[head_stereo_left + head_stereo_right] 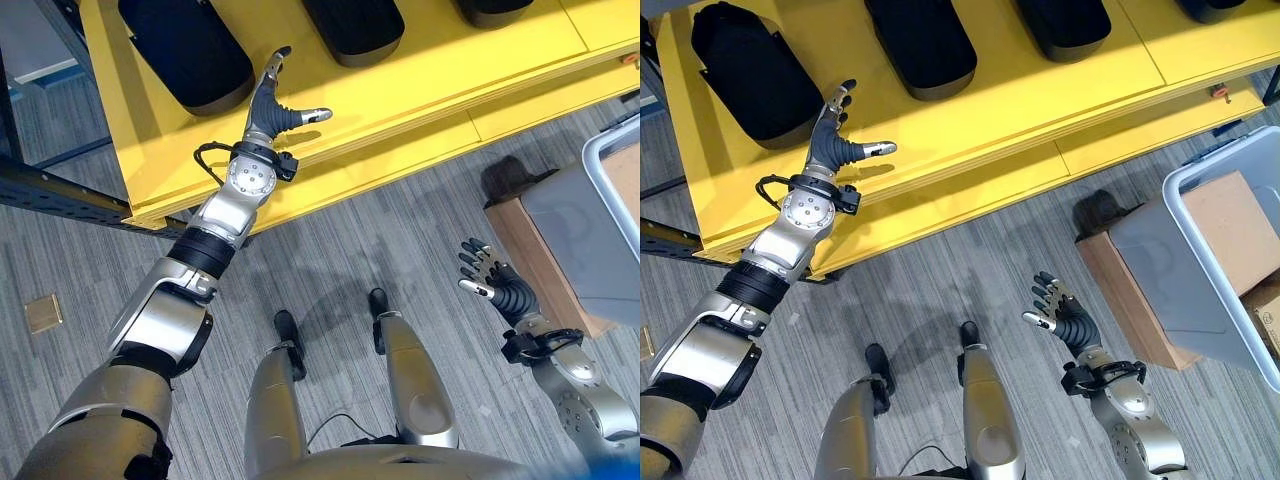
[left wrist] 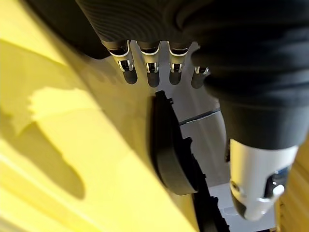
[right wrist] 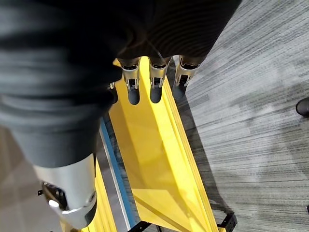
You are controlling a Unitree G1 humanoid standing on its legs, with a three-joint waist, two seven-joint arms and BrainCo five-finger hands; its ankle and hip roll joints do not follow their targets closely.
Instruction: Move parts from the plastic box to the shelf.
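Observation:
The yellow shelf (image 1: 1040, 100) runs across the top, and several black moulded parts lie on it. My left hand (image 1: 835, 140) is stretched out over the shelf's front, right beside the leftmost black part (image 1: 750, 75). Its fingers (image 2: 152, 72) are straight, its thumb (image 2: 256, 183) is spread, and it holds nothing. A neighbouring black part (image 2: 169, 150) shows past those fingers. The grey plastic box (image 1: 1170, 270) stands at the right with a cardboard carton (image 1: 1240, 230) inside. My right hand (image 1: 1065, 315) hovers low over the carpet, left of the box, open and empty.
The plastic box rests tilted on a brown box (image 1: 1115, 290) on the grey carpet (image 1: 970, 260). A dark metal shelf frame (image 1: 60, 195) runs at the left. A small brass floor plate (image 1: 43, 313) lies in the carpet.

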